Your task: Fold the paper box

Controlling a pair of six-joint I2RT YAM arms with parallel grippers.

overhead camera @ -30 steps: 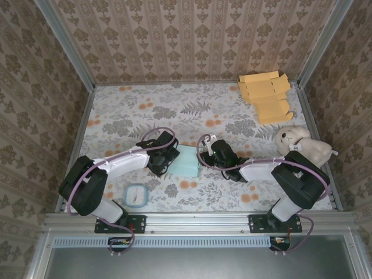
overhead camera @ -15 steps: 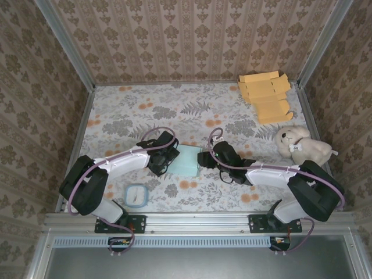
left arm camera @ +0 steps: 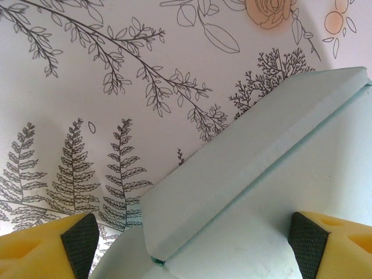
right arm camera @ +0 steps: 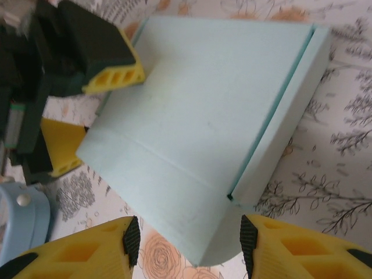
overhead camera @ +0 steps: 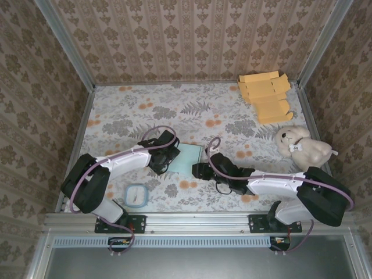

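The paper box [overhead camera: 187, 158] is pale teal and lies low on the floral table, just left of the middle. My left gripper [overhead camera: 165, 157] is at its left side. In the left wrist view the left gripper [left arm camera: 192, 247] stands open and wide, with a folded flap of the box [left arm camera: 256, 151] rising between the pads. My right gripper [overhead camera: 200, 170] is at the box's near right corner. In the right wrist view the right gripper [right arm camera: 189, 241] is open, and the box's corner [right arm camera: 197, 174] pokes between the pads with a gap on each side. The left gripper's fingers [right arm camera: 110, 55] rest at the box's left edge.
A flat tan cardboard box [overhead camera: 265, 96] lies at the back right corner. A cream plush bear [overhead camera: 302, 145] sits by the right wall. A small pale blue rounded case [overhead camera: 137, 195] lies near the front edge, left of the box. Patterned walls enclose three sides.
My right arm has swung left and toward the front, bringing its gripper to the box's near right corner. The box now lies flatter. The left arm has barely moved.
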